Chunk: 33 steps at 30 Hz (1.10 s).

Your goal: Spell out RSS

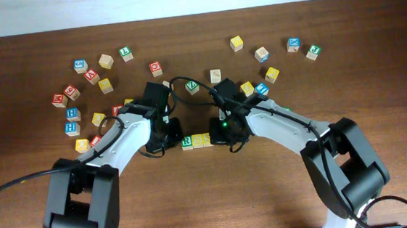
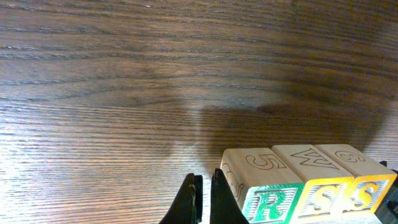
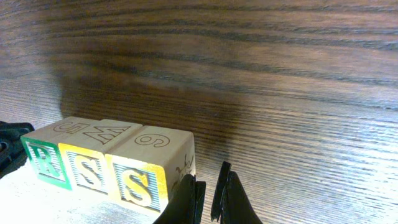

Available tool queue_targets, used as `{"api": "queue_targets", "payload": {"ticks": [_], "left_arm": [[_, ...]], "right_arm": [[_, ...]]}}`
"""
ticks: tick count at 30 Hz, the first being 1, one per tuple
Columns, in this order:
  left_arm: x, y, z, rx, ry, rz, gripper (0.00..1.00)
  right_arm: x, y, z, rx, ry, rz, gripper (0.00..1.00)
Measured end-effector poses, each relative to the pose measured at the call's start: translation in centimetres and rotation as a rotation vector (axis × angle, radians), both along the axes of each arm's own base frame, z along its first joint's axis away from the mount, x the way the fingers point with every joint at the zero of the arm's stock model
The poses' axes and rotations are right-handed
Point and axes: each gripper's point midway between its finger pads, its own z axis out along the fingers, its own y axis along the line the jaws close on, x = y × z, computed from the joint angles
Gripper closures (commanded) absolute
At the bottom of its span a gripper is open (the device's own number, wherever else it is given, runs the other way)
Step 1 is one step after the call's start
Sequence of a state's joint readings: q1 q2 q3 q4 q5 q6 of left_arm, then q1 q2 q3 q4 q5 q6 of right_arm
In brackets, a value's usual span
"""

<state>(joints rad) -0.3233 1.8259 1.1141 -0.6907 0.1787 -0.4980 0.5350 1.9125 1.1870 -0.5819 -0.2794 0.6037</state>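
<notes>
Three wooden cubes stand touching in a row at the table's middle: a green-framed R cube (image 1: 187,141), a yellow S cube (image 1: 197,140) and a second yellow S cube (image 1: 207,138). The left wrist view shows the R cube (image 2: 268,202) and both S cubes (image 2: 323,198) (image 2: 371,194) reading RSS. My left gripper (image 2: 204,200) (image 1: 176,136) is shut and empty, one finger against the R cube's outer side. My right gripper (image 3: 210,199) (image 1: 217,135) is shut and empty, its finger resting on the outer side of the end S cube (image 3: 137,183).
Several other letter cubes lie scattered over the far half of the table, a cluster at the left (image 1: 72,113) and another at the right (image 1: 271,74). A green-lettered cube (image 1: 191,86) sits between the two arms. Bare wood lies in front of the row.
</notes>
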Motion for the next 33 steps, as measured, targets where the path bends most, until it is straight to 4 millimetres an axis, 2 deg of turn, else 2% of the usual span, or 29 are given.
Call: {"api": "queue_targets", "payload": {"ticks": [21, 25, 33], "left_arm": [[-0.1, -0.2, 0.0, -0.01, 0.002, -0.014, 1.0], [-0.2, 0.3, 0.0, -0.006, 0.014, -0.003, 1.0], [0.2, 3.2, -0.1, 0.003, 0.036, 0.063, 1.0]], "right_arm": [[-0.2, 0.1, 0.0, 0.006, 0.009, 0.001, 0.96], [-0.3, -0.3, -0.1, -0.002, 0.018, -0.005, 0.96], [-0.1, -3.4, 0.0, -0.042, 0.078, -0.047, 0.96]]}}
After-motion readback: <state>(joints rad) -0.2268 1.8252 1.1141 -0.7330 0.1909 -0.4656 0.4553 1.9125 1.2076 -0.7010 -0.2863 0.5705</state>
